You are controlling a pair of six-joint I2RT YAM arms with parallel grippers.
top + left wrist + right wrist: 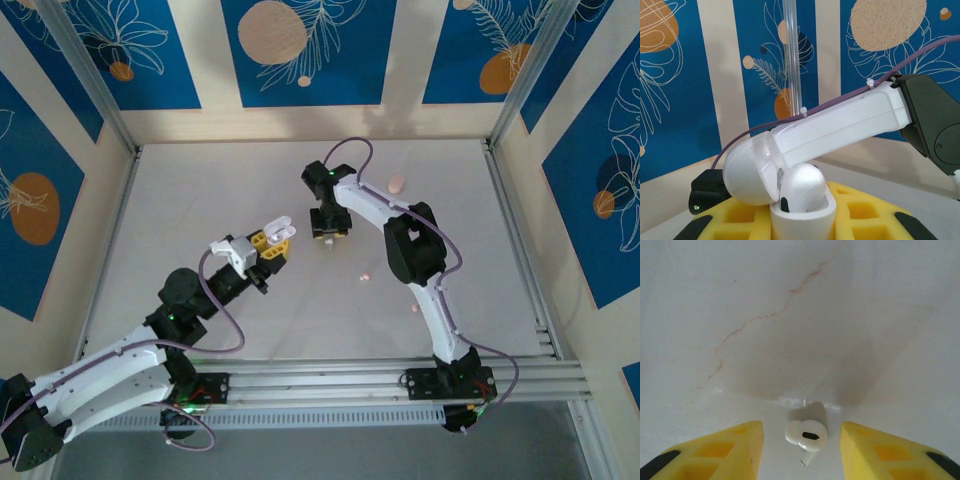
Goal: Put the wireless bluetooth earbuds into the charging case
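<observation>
On the table [190,190], a peach-pink case [397,185] is lying beyond the right arm, and a loose pink bud [364,277] is sitting beside that arm. Left gripper [272,243] is pinching the white charging case [802,215], lid [747,175] open, one white earbud [802,187] sitting inside. Right gripper [801,429] is hanging spread, straddling a second white earbud [807,434] without touching it.
</observation>
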